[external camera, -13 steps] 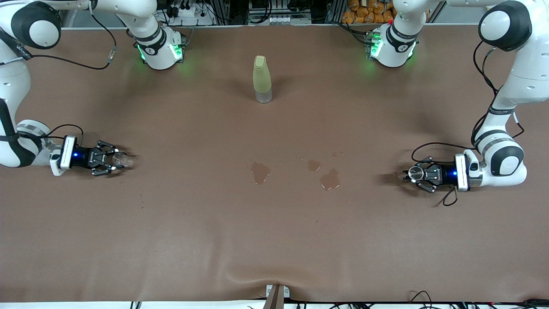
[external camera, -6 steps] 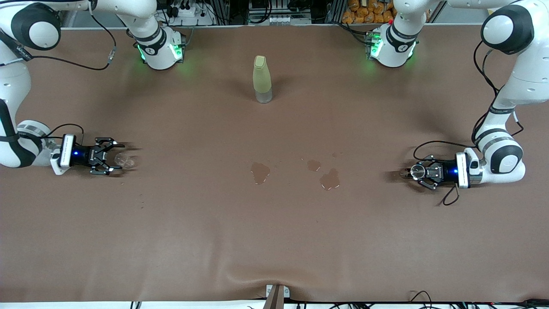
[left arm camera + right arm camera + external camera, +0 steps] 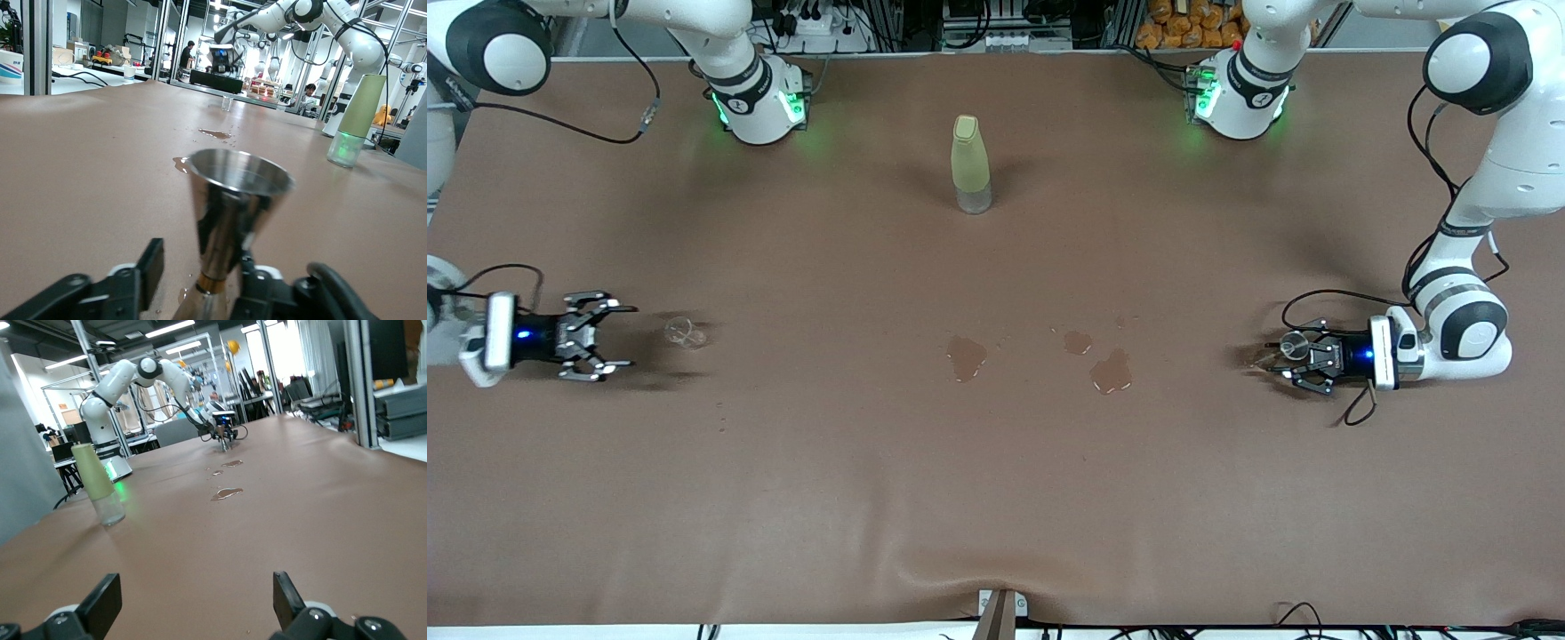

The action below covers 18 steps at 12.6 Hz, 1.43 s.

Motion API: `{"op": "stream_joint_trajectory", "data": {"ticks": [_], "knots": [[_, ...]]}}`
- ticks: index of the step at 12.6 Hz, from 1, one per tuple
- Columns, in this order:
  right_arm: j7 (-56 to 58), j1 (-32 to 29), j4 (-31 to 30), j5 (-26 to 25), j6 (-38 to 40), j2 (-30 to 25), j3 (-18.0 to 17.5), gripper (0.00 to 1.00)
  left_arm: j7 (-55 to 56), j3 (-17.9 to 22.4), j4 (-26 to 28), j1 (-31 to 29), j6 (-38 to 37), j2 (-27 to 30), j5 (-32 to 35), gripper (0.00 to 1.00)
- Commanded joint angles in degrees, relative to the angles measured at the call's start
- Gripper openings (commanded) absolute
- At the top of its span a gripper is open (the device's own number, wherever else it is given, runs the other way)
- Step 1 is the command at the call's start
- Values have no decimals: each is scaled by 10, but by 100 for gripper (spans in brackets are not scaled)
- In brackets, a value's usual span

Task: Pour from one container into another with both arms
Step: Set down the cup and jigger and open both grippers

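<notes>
standing free, glass cup (image 3: pixel 683 332)

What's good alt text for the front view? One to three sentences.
Two white robot arms work at a brown table: the left gripper is at the metal jigger, while the open right gripper sits apart from the tiny glass cup. A yellow-green bottle stands mid-table, farther from the camera than some spill patches.
</notes>
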<state>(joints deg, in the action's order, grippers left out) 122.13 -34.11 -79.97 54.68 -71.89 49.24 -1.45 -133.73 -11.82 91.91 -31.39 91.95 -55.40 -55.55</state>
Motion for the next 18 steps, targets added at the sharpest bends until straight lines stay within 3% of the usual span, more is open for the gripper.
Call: {"op": "stream_joint_trajectory", "data": {"ticks": [1,5,9,11,15,18], "knots": [[-187,26,64,-21,13,-35,0,100,40,4,-5,-4,-5,6,13,100],[-427,106,79,-61,-44,-148,3,100,192,7,-67,-2,-5,43,128,100],[-647,191,76,-166,-133,-218,2,100,392,-2,-128,12,-5,89,220,100],[-739,239,75,-208,-176,-241,3,100,456,-1,-145,40,-5,134,254,100],[-948,308,75,-317,-210,-273,3,100,717,-1,-144,105,-5,246,344,100],[-976,319,68,-388,-225,-276,3,100,886,-1,-144,168,-4,292,428,100]]}}
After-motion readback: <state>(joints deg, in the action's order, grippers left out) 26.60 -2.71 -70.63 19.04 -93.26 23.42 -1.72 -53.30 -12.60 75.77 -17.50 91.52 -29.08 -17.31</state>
